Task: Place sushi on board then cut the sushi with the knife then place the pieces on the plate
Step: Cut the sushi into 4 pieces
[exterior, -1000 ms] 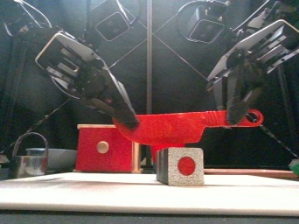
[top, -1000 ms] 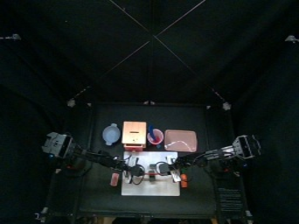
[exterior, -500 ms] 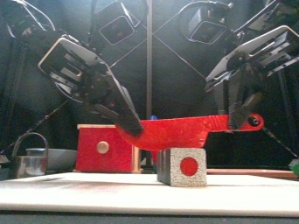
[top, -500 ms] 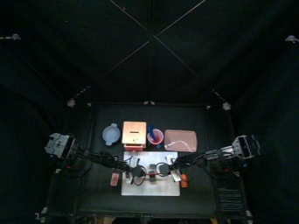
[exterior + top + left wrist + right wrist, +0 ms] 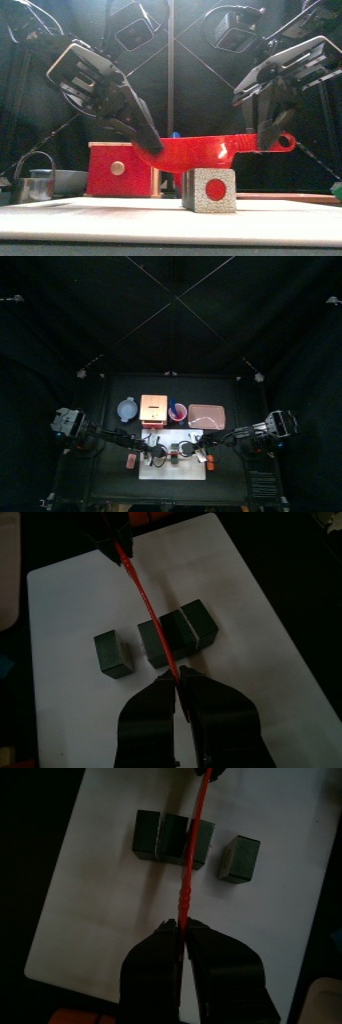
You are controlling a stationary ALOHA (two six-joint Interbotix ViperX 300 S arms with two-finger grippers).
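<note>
Table: black, in a curtained booth; white board [image 5: 174, 468] at its front.
Sushi [image 5: 174, 630]: on board, one block [image 5: 114, 654] apart, the rest joined.
Knife [image 5: 144, 607]: red, above sushi.
Left gripper [image 5: 175, 684]: jaws narrow, pinching blade end.
Right gripper [image 5: 183, 933]: jaws narrow, on handle.
Risk: an uneven push could twist knife and skid sushi off board.

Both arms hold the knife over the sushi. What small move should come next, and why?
Probably lower the red knife straight down. The left gripper and right gripper each clamp one end, and the blade lies across the joined sushi blocks, close above them on the white board. One loose piece already stands apart.
</note>
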